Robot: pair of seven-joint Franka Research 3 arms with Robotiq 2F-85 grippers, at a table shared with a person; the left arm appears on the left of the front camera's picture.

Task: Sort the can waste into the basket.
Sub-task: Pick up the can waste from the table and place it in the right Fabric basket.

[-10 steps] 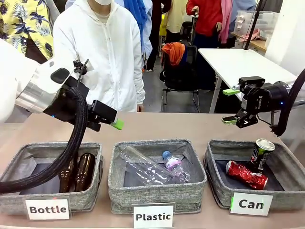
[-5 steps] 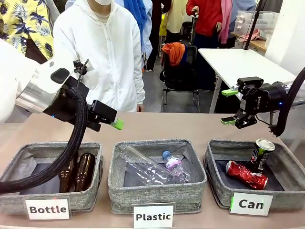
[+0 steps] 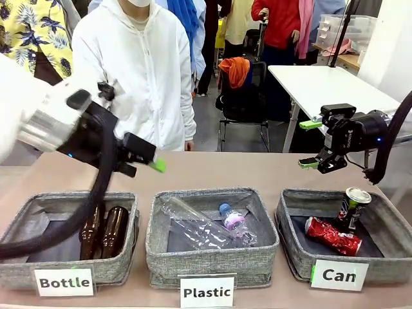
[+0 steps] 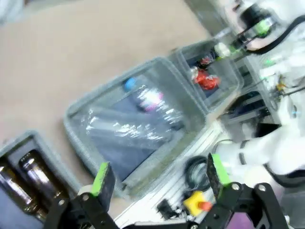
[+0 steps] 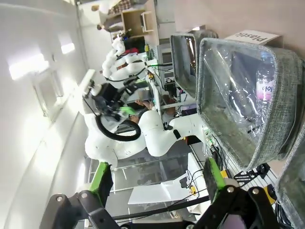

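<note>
1. The crushed red can (image 3: 333, 236) is lying on the dark floor of the basket (image 3: 380, 267) signed "Can", at the table's right end.
2. The black can (image 3: 351, 207) is leaning upright against the basket's far wall, its base touching the red can.
3. The right gripper (image 3: 310, 143) is hovering above the table behind the basket, jaws spread wide and gripping nothing.
4. The left gripper (image 4: 157, 173) is hanging over the left side of the table, fingers fully apart and empty.
5. Clear plastic bottles (image 3: 205, 225) are lying in the middle bin (image 3: 212, 261); brown bottles (image 3: 106, 232) are resting in the left bin (image 3: 19, 270).
6. A person in a white hoodie (image 3: 138, 67) is standing at the far side.
</note>
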